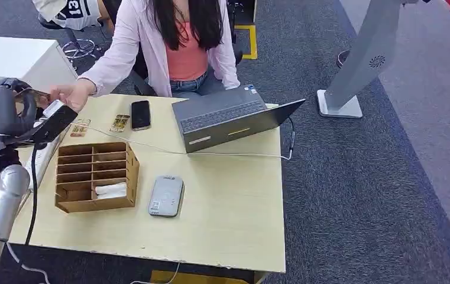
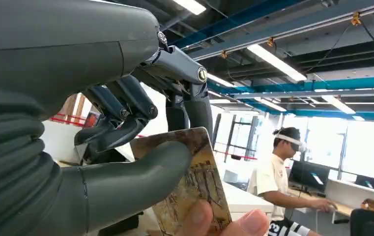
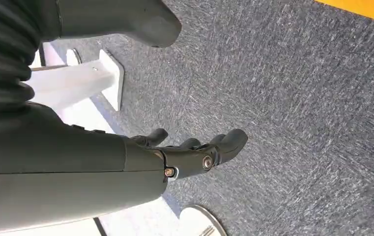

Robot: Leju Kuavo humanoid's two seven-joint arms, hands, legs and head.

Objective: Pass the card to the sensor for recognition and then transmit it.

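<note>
Card [image 2: 194, 189], thin, stiff and likely slippery, sits pinched between thumb and fingers of the robot's left hand [image 2: 126, 147] at the tabletop's far left as a person's fingertips [image 2: 224, 223] take its free edge.

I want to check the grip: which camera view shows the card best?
The left wrist view: the card is close, pinched by the left hand, a person's fingertips touching it. The head view shows it small; the right wrist view shows carpet.
</note>
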